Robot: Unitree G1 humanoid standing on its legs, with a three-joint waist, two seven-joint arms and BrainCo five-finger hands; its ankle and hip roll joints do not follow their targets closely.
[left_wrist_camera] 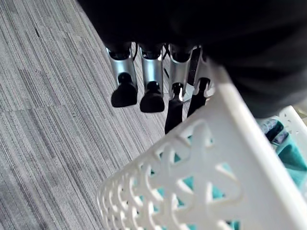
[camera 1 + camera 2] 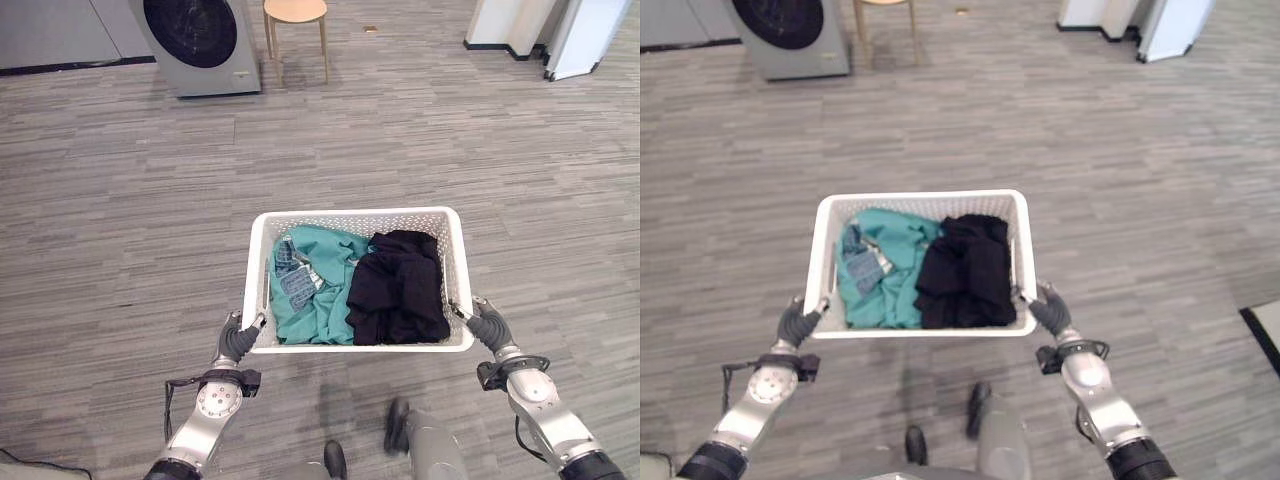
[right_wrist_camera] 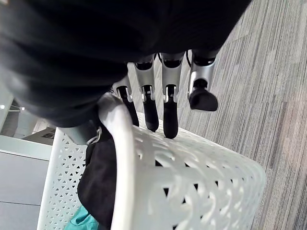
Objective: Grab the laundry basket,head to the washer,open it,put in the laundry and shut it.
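Gripping the white laundry basket point(image 2: 455, 262) at centre frame, left hand point(image 2: 238, 338) and right hand point(image 2: 487, 325) fingers curling on its rim; washer point(image 2: 197, 42) and wooden stool point(image 2: 296, 24) standing upper left, bare floor point(image 2: 400, 140) lying between.

Cut off at the top edge
Washer point(image 2: 198, 45) and stool point(image 2: 297, 30) only partly in frame; print on teal shirt point(image 2: 310, 285) too small to read.

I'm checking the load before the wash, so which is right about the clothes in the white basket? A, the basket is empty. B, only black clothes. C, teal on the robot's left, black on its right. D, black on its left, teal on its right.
C: in the laundry basket the teal garment lies on the robot's left and the black garment on its right.
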